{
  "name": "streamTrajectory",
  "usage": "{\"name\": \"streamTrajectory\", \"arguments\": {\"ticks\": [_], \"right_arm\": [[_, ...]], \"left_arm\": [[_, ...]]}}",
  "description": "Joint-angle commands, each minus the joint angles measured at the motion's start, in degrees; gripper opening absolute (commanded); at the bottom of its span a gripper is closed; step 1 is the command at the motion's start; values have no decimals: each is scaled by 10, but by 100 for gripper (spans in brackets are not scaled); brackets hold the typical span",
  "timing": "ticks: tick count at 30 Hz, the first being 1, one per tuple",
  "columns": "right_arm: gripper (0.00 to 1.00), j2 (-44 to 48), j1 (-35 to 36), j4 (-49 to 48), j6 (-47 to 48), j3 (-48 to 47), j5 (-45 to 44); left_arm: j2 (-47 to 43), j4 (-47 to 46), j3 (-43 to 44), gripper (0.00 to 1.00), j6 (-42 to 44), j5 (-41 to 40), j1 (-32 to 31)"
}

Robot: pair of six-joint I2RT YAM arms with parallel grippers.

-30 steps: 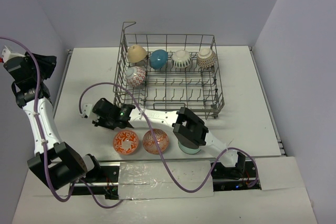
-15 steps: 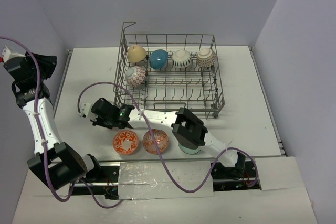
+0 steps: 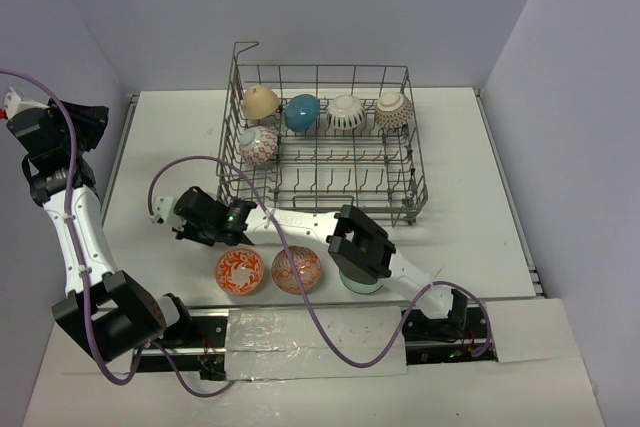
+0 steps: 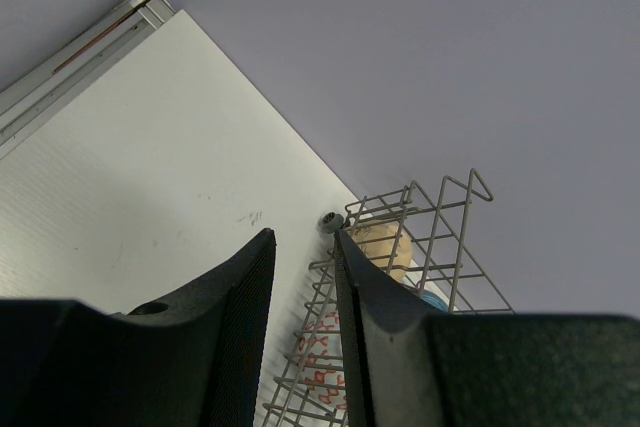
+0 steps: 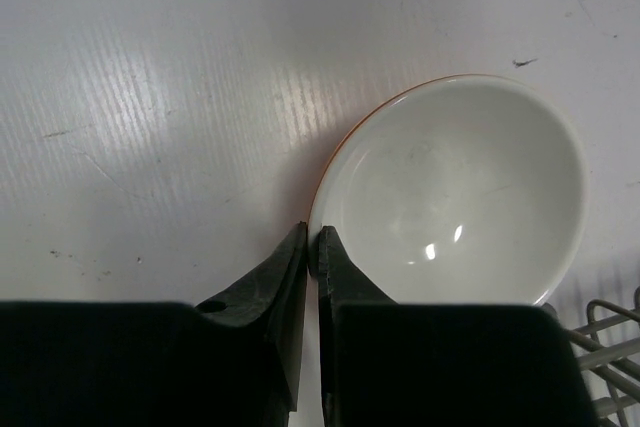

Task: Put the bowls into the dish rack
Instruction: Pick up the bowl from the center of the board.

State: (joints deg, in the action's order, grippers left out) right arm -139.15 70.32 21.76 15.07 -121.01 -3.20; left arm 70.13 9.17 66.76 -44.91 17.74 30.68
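Right end effector [image 5: 312, 247] pinches the rim of the white-lined, orange-edged ceramic bowl [image 5: 450, 197]; next, lift it into the grey wire dish rack [image 3: 320, 69].

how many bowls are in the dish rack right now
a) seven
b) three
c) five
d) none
c: the dish rack holds a tan bowl, a teal-blue bowl, a white striped bowl and a brown-white patterned bowl along its far row, plus a red-white patterned bowl just in front of them on the left.
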Motion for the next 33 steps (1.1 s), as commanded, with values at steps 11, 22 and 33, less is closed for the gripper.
{"name": "streamTrajectory", "arguments": {"ticks": [11, 22, 33], "right_arm": [[0, 150, -4, -48, -43, 137, 68], [0, 172, 1, -61, -51, 143, 84], [0, 159, 1, -52, -59, 111, 94]], "left_arm": [[-7, -31, -4, 36, -9, 10, 3], [-7, -31, -5, 35, -9, 9, 2], [-9, -29, -3, 35, -8, 8, 2]]}}
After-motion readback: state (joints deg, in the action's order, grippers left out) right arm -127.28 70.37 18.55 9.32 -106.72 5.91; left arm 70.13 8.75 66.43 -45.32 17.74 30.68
